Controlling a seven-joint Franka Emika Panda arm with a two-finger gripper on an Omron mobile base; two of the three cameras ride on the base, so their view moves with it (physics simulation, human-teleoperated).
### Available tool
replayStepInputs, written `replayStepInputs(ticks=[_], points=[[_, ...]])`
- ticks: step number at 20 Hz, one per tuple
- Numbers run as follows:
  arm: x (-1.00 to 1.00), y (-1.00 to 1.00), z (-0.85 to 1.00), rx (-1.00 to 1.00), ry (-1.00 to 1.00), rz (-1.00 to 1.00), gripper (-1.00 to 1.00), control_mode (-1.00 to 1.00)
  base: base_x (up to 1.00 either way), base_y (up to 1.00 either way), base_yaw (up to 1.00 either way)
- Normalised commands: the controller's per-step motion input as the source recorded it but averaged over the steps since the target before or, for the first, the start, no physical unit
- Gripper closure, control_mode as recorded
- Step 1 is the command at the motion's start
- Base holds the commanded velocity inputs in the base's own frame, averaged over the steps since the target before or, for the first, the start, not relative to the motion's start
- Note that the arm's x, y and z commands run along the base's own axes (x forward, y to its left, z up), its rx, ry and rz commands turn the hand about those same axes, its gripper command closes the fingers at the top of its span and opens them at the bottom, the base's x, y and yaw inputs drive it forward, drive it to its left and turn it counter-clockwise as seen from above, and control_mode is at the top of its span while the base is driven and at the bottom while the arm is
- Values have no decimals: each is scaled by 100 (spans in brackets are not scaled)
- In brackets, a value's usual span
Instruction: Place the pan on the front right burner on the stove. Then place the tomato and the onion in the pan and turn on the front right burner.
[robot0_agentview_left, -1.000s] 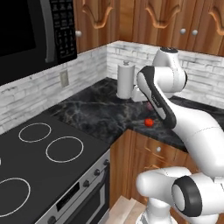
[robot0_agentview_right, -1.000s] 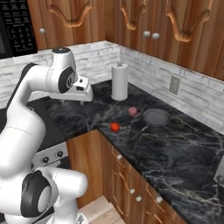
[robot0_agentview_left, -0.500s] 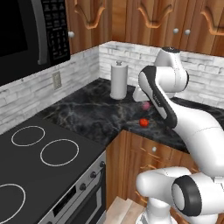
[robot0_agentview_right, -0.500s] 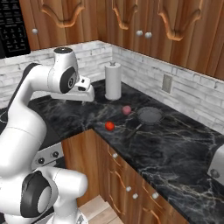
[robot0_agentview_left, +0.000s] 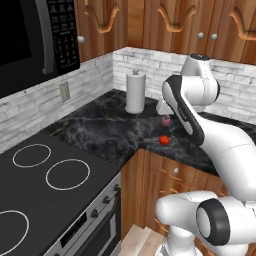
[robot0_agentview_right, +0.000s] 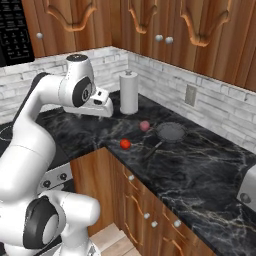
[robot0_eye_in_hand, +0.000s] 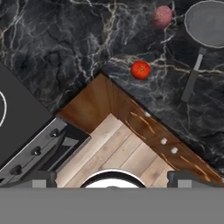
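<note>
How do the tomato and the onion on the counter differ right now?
Colour: the tomato is glossy bright red, while the onion is a duller pinkish-purple. Place: the tomato lies close to the counter's front edge, the onion farther back, nearer the pan. The hand view shows the same: tomato by the edge, onion beside the pan's rim. Both are small round balls of similar size, resting loose on the dark counter, untouched.
</note>
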Motion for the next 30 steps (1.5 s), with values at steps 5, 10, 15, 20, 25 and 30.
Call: replayStepInputs(ticks=[5, 10, 15, 20, 25, 30], points=[[18, -37, -3, 0, 0, -20, -100, -100, 0, 0, 0], [26, -42, -12, 0, 3, -24, -100, -100, 0, 0, 0], [17, -45, -11, 0, 1, -14, -100, -100, 0, 0, 0], [3, -33, -22, 3, 0, -1, -100, -100, 0, 0, 0], [7, -34, -34, 4, 0, 0, -100, -100, 0, 0, 0], [29, -25, -29, 1, 1, 0, -100, -100, 0, 0, 0]])
